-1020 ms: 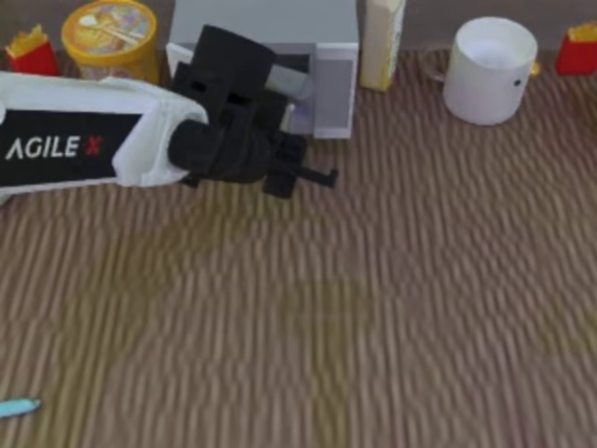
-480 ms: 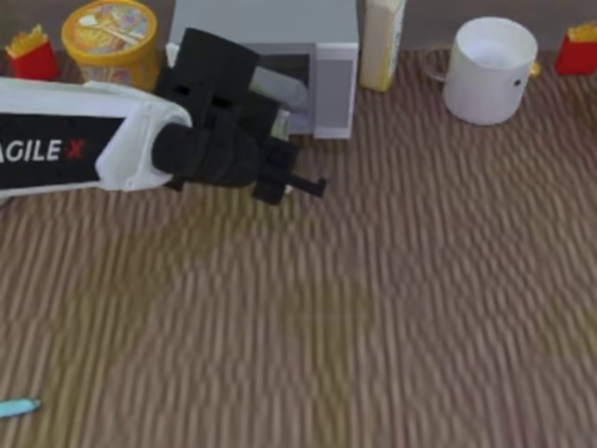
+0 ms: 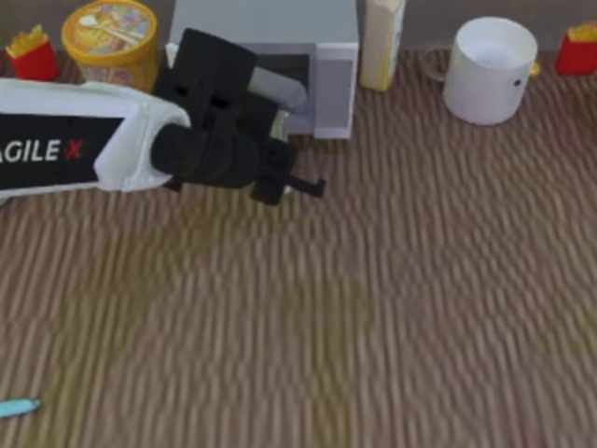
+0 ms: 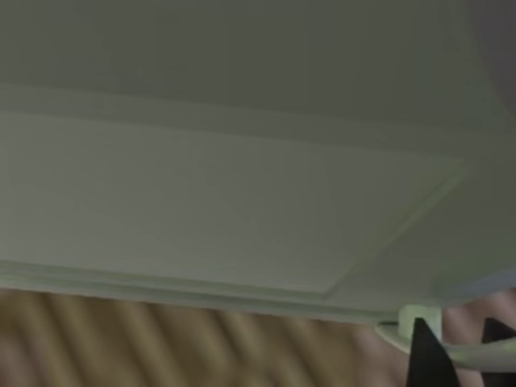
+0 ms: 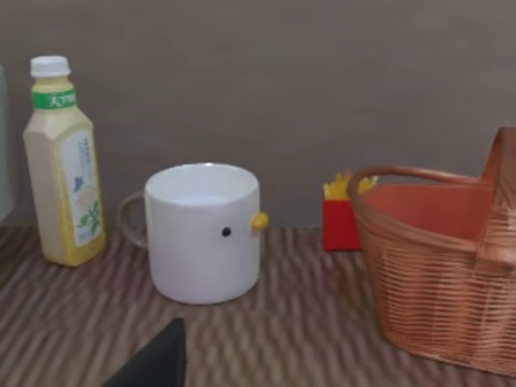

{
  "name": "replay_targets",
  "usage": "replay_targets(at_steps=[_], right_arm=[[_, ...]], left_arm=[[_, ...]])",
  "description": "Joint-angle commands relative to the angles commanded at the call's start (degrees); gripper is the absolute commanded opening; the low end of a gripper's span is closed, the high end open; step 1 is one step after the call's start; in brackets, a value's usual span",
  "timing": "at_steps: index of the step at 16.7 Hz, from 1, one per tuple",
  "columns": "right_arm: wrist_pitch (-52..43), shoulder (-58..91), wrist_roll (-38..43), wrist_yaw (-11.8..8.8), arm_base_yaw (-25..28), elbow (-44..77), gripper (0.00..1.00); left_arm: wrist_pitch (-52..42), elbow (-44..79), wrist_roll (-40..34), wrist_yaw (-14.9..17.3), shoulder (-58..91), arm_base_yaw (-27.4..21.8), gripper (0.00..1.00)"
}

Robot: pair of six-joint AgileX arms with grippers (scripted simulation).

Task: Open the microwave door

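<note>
I am looking down at the small silver-grey boxy microwave (image 3: pixel 280 37) sitting at the back of the brown ribbed table (image 3: pixel 392 308), left of the middle. My left arm is reaching in from the left side, and its black left gripper (image 3: pixel 300 182) is hanging just in front of the microwave. The flat grey microwave door (image 3: pixel 280 89) with the darker window is partly hiding behind the arm, so I cannot tell how far it is standing open. In the left wrist view the pale door panel (image 4: pixel 226 201) is filling almost everything, and two dark fingertips (image 4: pixel 425 355) are sitting on either side of a small pale handle piece (image 4: pixel 419 318); I cannot tell if they are squeezing it.

A round yellow tub (image 3: pixel 110 37) and a red box of fries (image 3: pixel 33 51) are standing left of the microwave. A tall pale yellow bottle (image 3: pixel 382 42) is standing just beside its right side, then a white cup with a little duck face (image 3: pixel 490 70), then another red fries box (image 3: pixel 576 49). A woven orange basket (image 5: pixel 435 266) is showing in the right wrist view. My right arm is parked out of the top view.
</note>
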Motion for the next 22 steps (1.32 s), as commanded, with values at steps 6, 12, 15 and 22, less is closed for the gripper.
replay_targets(at_steps=[6,12,15,22], right_arm=[[0.0,0.0,0.0,0.0,0.0,0.0,1.00],[0.0,0.0,0.0,0.0,0.0,0.0,1.00],[0.0,0.0,0.0,0.0,0.0,0.0,1.00],[0.0,0.0,0.0,0.0,0.0,0.0,1.00]], left_arm=[[0.0,0.0,0.0,0.0,0.0,0.0,0.00],[0.0,0.0,0.0,0.0,0.0,0.0,0.00],[0.0,0.0,0.0,0.0,0.0,0.0,0.00],[0.0,-0.8,1.4,1.6,-0.6,0.3,0.00]])
